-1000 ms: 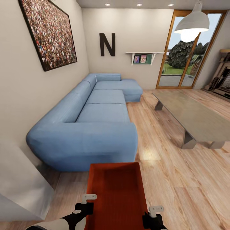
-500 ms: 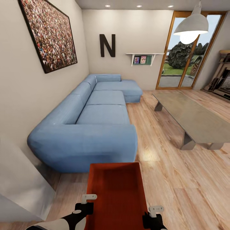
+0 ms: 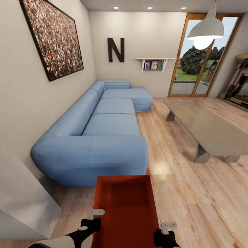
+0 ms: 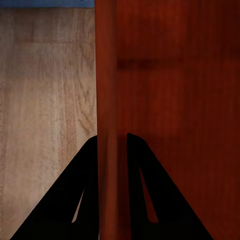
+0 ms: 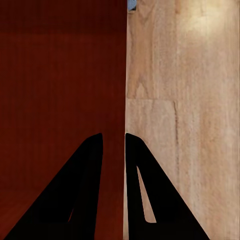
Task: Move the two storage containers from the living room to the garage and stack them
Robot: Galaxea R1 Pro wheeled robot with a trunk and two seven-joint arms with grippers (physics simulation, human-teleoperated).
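Beside sofa [image 3: 100, 137], gripper-held container [image 3: 124, 206]

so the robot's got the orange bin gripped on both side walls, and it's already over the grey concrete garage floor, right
Not the floor. The head view shows light wood-plank floor beside a blue sofa. The left gripper and right gripper do clamp the orange bin by its side walls.

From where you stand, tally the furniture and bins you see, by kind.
Storage container: 1
Sofa: 1
Low table: 1
Wall shelf: 1
Hanging lamp: 1
Total: 5
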